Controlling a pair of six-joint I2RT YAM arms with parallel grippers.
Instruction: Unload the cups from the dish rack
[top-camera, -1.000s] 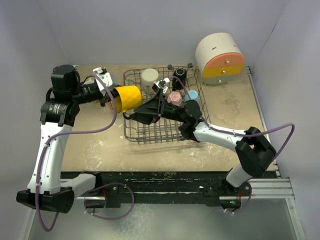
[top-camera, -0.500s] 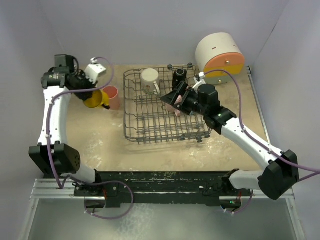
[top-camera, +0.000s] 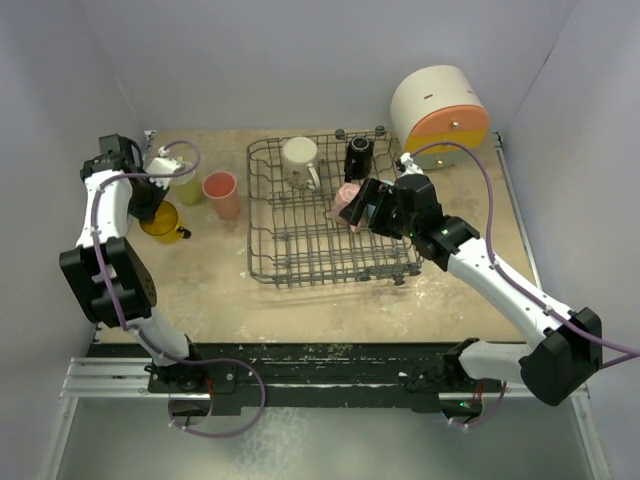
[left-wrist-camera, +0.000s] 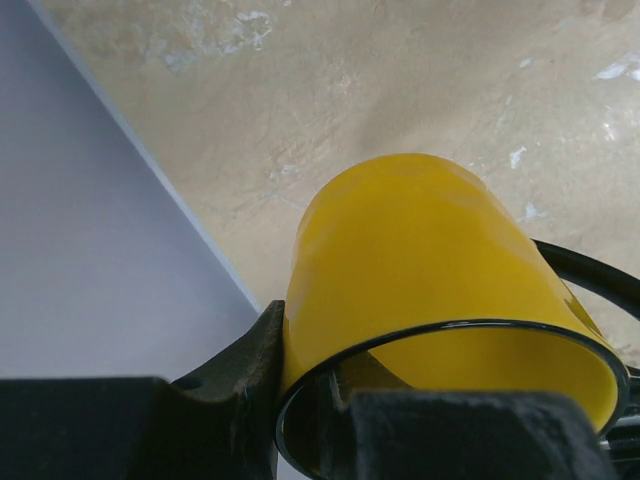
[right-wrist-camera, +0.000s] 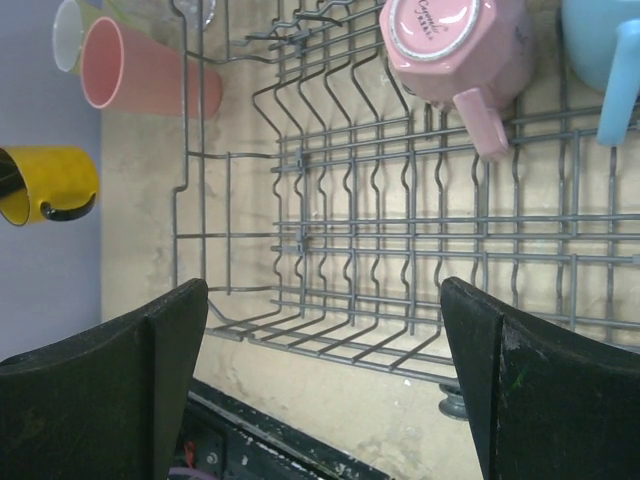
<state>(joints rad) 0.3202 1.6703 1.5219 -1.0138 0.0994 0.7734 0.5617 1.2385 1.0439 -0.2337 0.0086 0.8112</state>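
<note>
Salmon cup & green cup out on surface; left claw clamped on yellow mug. 4 more in dish rack; right claw apart nr pink mug.

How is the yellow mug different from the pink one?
The yellow mug is outside the dish rack, gripped by the left tool; the pink mug sits inside it, untouched. The pink mug is upside down, base showing; the yellow mug shows its open mouth. The yellow mug's handle is black, the pink mug's pink. Both have one handle.
</note>
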